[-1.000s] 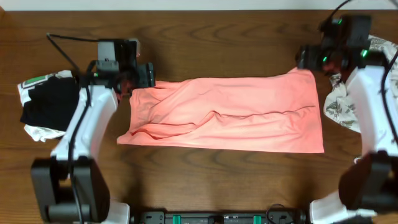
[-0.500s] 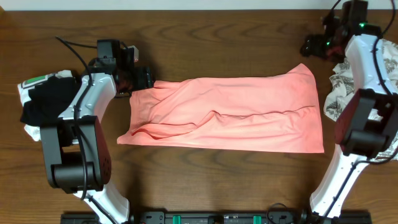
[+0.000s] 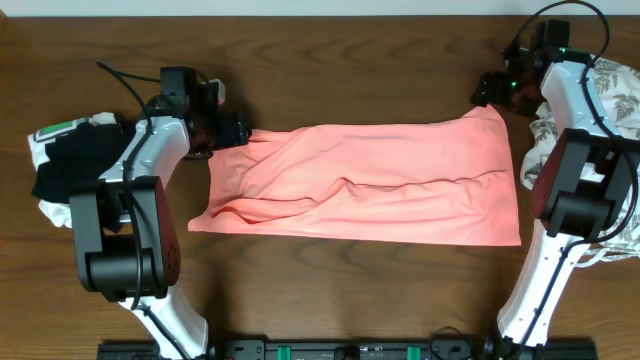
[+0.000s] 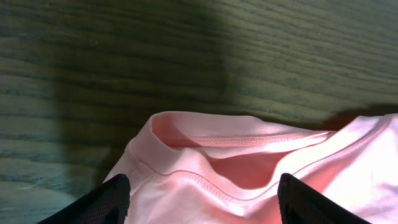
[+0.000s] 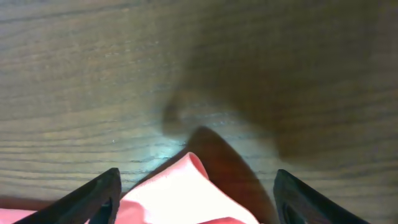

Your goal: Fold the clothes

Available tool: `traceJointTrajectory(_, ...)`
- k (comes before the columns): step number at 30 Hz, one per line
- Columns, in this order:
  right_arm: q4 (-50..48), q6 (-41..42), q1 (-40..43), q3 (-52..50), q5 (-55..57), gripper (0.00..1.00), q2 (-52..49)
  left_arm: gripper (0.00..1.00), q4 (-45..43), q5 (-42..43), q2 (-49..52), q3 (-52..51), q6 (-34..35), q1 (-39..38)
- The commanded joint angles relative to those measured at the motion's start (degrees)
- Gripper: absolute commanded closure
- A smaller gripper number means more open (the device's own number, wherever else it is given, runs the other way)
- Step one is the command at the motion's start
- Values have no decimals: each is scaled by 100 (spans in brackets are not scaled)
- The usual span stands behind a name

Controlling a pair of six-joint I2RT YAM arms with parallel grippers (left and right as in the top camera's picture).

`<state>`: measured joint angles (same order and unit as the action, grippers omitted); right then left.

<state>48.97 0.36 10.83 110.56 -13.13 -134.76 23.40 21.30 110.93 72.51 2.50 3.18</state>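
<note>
- Right claw [image 3: 488, 90] now sits lower and closer to the middle of the worktop [image 3: 350, 60] than half a second ago, at the far right corner of the salmon-pink T-shirt [image 3: 380, 185]; the left claw [image 3: 228, 126] has hardly shifted.
- T-shirt lies spread flat across the middle of the worktop, creased along its length.
- Left claw stands wide apart at the shirt's far left corner; in its wrist view the dark fingers [image 4: 99, 202] flank the collar, gripping nothing.
- Right claw is also parted wide, its fingers [image 5: 87, 199] either side of a pointed pink corner [image 5: 186, 186], not closed on it.
- Black-and-white bundle [image 3: 75, 165] lies at the left edge.
- White leaf-print garment [image 3: 545, 165] lies at the right edge.
</note>
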Motion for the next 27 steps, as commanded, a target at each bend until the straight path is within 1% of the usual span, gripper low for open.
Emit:
traceJointTrajectory(1, -63, -85, -42, 127, -46, 25, -37, 23, -15, 76, 57, 118, -98, 11)
traceJointTrajectory(13, -385, -63, -92, -267, 26, 30, -42, 23, -15, 76, 57, 118, -98, -11)
traceJointTrajectory(21, -680, -61, -122, -629, 26, 31, -42, 23, -15, 76, 57, 118, -98, -11)
traceJointTrajectory(24, -684, -59, -122, -645, 26, 38, -42, 23, -15, 76, 57, 118, -98, -11)
traceJointTrajectory(26, -688, -15, -125, -645, 26, 47, -42, 23, -15, 76, 57, 118, -98, -11)
traceJointTrajectory(27, -684, 2, -125, -645, 31, 54, -42, 23, -15, 76, 57, 118, -98, -9)
